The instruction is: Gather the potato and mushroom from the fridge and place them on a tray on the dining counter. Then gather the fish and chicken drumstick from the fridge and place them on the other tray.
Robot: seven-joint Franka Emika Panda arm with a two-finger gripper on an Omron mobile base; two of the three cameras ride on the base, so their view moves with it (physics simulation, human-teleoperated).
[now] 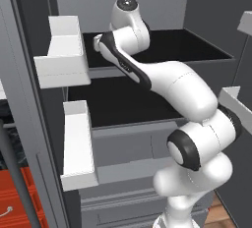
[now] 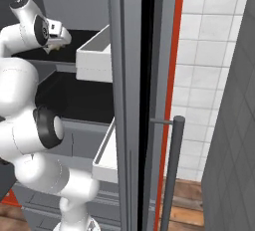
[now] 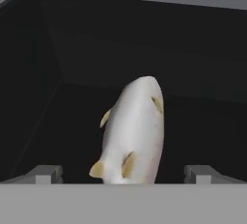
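A pale white fish with yellowish fins lies on a black shelf inside the open fridge. My gripper is open, and the fish's near end sits between the two fingertips with a gap on each side. From the base views the arm reaches into the upper shelf, with the hand just past the door bin. The potato, mushroom, chicken drumstick, trays and dining counter are out of view.
White door bins stick out from the left door close to the arm. The right door with its bin and bar handle stands beside the arm. A lower black shelf lies under the forearm.
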